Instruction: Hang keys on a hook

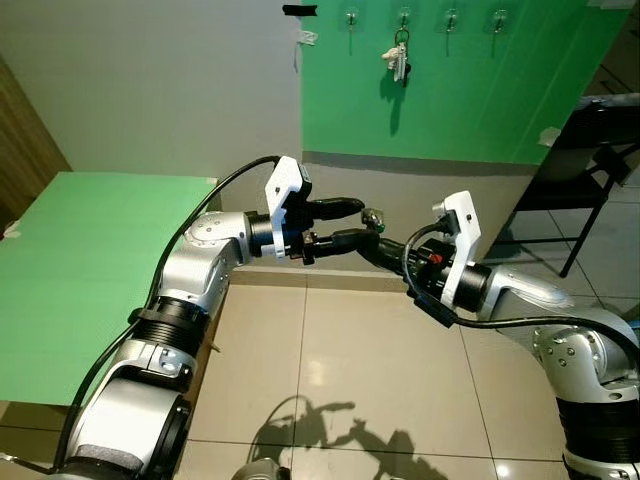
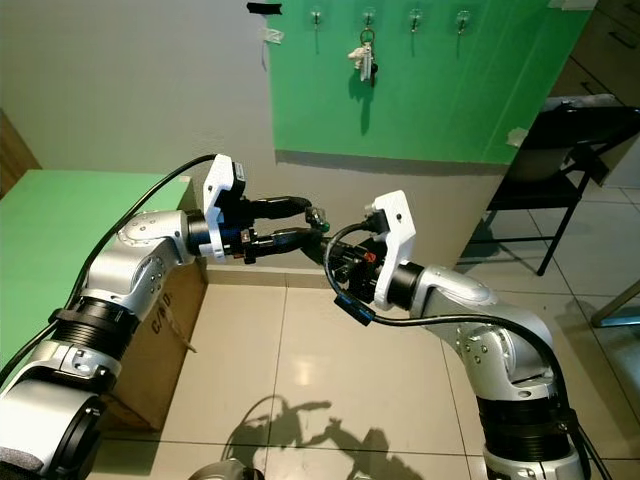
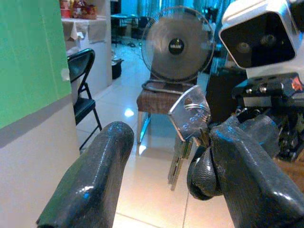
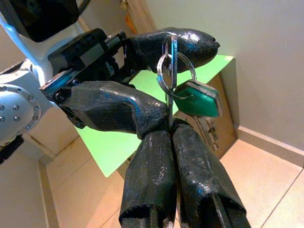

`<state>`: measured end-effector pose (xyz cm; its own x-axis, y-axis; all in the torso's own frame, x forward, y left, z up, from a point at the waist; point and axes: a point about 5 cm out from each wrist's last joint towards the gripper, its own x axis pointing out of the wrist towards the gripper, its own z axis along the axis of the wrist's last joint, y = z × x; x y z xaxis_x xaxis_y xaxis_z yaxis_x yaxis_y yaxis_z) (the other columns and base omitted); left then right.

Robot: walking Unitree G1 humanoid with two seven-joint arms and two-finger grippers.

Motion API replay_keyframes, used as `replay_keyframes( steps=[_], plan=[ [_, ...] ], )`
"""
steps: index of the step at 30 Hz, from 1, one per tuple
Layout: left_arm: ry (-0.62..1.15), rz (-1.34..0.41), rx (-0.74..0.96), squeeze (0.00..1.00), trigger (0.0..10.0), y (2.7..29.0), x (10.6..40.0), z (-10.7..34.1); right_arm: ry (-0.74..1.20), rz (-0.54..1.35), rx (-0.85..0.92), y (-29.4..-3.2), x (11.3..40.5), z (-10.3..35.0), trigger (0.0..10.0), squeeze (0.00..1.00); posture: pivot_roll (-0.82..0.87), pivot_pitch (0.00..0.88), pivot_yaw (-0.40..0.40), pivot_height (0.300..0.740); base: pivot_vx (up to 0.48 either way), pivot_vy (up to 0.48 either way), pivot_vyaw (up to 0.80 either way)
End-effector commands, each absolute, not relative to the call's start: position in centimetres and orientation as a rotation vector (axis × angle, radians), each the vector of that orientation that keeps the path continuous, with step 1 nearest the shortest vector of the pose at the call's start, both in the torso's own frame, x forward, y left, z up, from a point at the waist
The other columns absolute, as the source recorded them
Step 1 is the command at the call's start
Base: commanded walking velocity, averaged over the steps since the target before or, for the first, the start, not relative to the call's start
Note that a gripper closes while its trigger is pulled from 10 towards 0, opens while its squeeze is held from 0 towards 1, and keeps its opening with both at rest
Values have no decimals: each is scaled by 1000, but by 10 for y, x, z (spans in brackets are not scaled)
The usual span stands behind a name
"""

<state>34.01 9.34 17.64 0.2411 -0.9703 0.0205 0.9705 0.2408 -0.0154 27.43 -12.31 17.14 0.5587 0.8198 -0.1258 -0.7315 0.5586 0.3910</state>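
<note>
In the left eye view, the two arms are meeting in mid-air above the tiled floor (image 1: pixel 350 340), in front of the wall. The left gripper (image 1: pixel 352 222) is reaching toward the right gripper (image 1: pixel 388 252), and a small bunch of keys (image 1: pixel 374 216) is sitting between their tips. High on the green wall panel (image 1: pixel 470 90) a row of hooks (image 1: pixel 450 18) is waiting, one of them already carrying another key bunch (image 1: pixel 398 60); a black folding chair (image 1: pixel 585 160) is standing to the right.

In the right eye view the same handover is showing, with a cardboard box (image 2: pixel 160 340) beneath the green table (image 2: pixel 60 230).

In the left wrist view, the left gripper's fingers (image 3: pixel 95 180) are standing spread, with the keys hanging near one of them.

In the right wrist view, the right gripper's fingers (image 4: pixel 190 175) are pressed together, pinching a key blade, with the ring (image 4: pixel 172 71) and green key head (image 4: pixel 199 99) above.

The risk lies in the transfer: if the right gripper lets go before the left one closes squarely, the bunch would likely drop to the floor. A grip covering the ring would also leave nothing to thread over a hook.
</note>
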Motion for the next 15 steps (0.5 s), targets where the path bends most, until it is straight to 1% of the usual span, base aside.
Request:
replay_keyframes(
  steps=[1,6,10,15],
  plan=[
    [-8,-1327,-64,0,10000,86,343,184,268,1026,311,-108,270,186,0,0,-161,0,6,740,0,0,0],
    [18,-1338,-148,0,10000,85,343,184,270,1026,310,-106,270,186,0,0,-164,0,9,740,0,0,0],
    [11,-1362,-269,0,10000,88,343,194,271,1012,300,-107,271,184,0,0,-167,0,13,740,0,0,0],
    [-1,-1387,-286,0,10000,86,341,199,276,1008,298,-107,271,182,0,0,-163,0,12,740,0,0,0]
  ],
)
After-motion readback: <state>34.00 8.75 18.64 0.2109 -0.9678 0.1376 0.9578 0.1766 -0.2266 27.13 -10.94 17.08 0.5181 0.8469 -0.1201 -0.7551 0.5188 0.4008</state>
